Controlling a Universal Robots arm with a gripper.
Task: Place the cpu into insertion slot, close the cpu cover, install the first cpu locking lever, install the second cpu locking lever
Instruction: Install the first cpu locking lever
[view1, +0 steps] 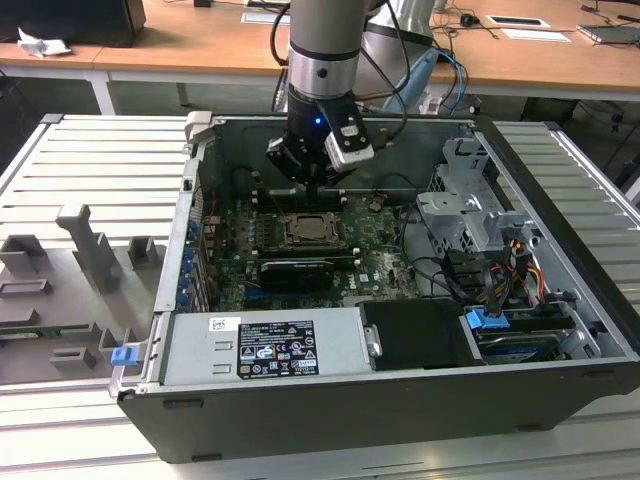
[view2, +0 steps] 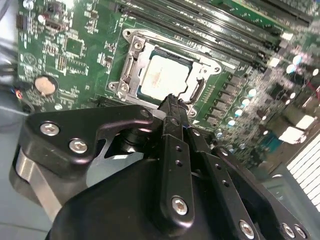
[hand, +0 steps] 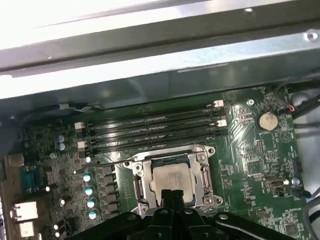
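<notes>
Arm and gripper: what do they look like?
Silver-grey cylindrical arm with a black wrist section, a small blue light and loose black cables. Matte black gripper of bar linkages studded with silver screws; a silver-white box sits beside it.

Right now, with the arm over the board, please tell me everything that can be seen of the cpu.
The cpu is a small, flat, square chip with a dull silver-beige metal face that carries faint print. It lies level on the green circuit board. The silver cpu cover lies down around it, and its window frames the face. In both wrist views the gripper, with its fingers shut, hides part of one edge of the chip. I cannot tell whether it touches the chip.
</notes>
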